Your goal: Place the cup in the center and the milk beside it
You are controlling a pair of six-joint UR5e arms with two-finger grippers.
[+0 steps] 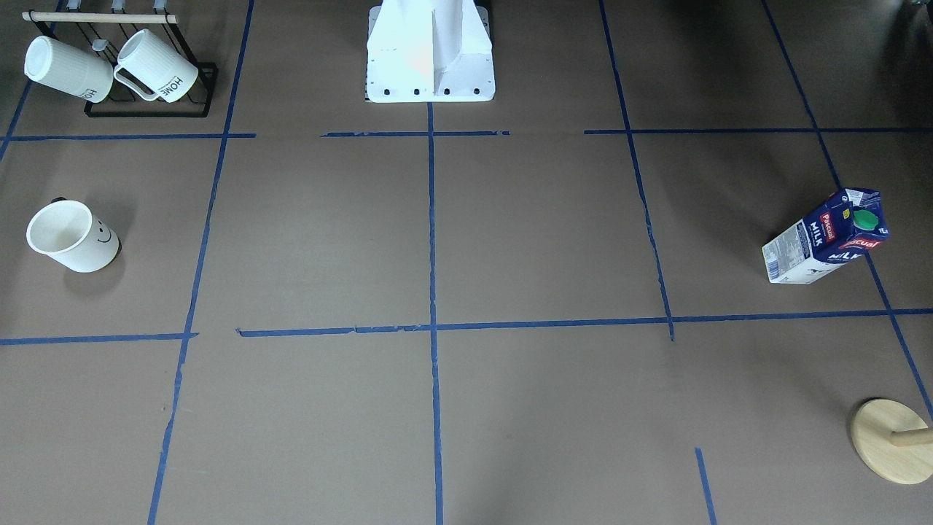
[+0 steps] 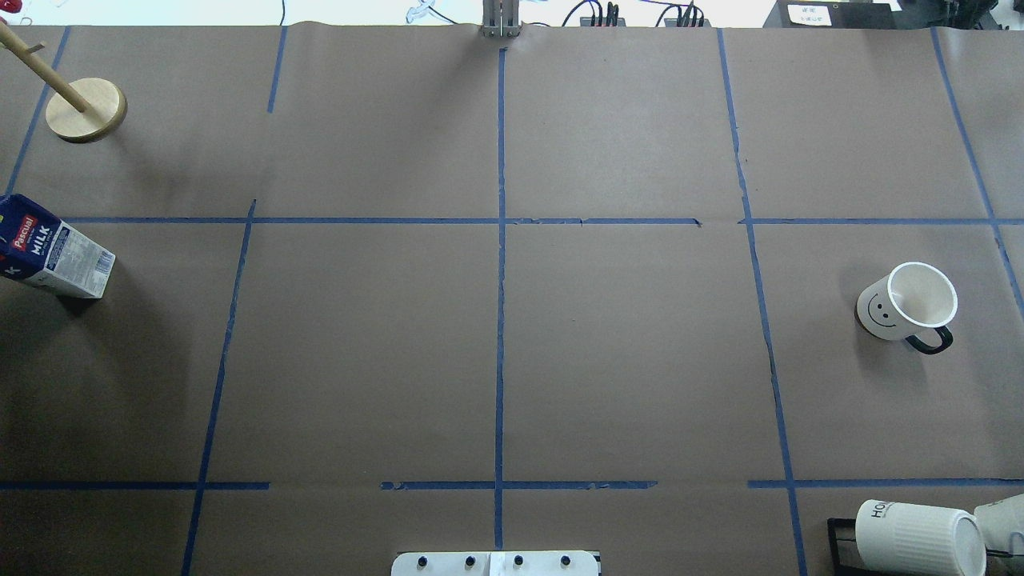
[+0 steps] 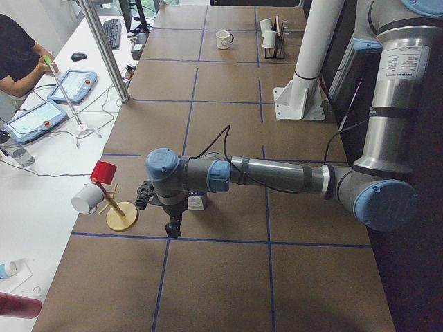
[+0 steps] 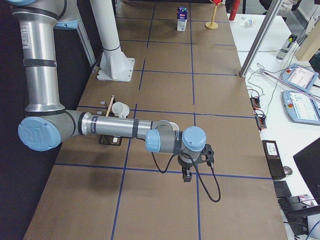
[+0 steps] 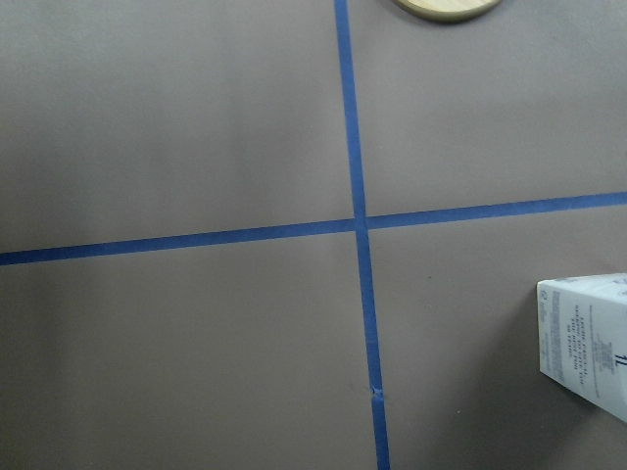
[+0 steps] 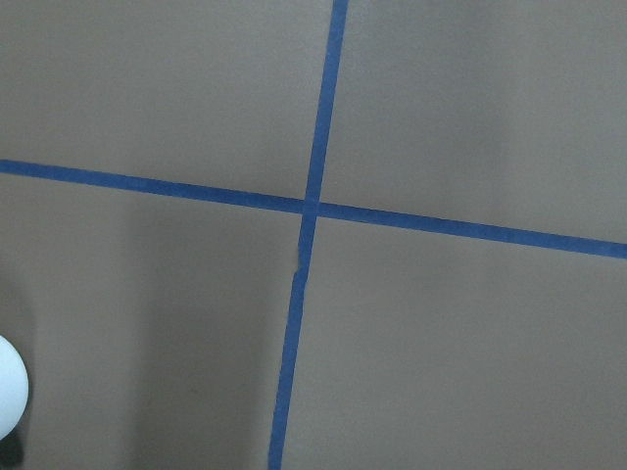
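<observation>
The cup (image 2: 908, 304), white with a smiley face and a black handle, stands upright at the right in the overhead view; it is at the left in the front view (image 1: 73, 237). The milk (image 2: 52, 252), a navy and white carton, stands at the left edge; it also shows in the front view (image 1: 827, 237). The center (image 2: 500, 352) is bare brown paper. My left gripper (image 3: 169, 225) hangs above the table close to the milk, and my right gripper (image 4: 186, 175) hangs near the cup. Both show only in the side views, and they are open.
A black rack (image 1: 149, 109) holds two ribbed "HOME" mugs (image 1: 157, 65) near the robot's right. A wooden peg stand (image 2: 84, 108) stands beyond the milk. The white robot base (image 1: 430, 58) is at the table's near edge. An operator (image 3: 21, 55) sits at a side desk.
</observation>
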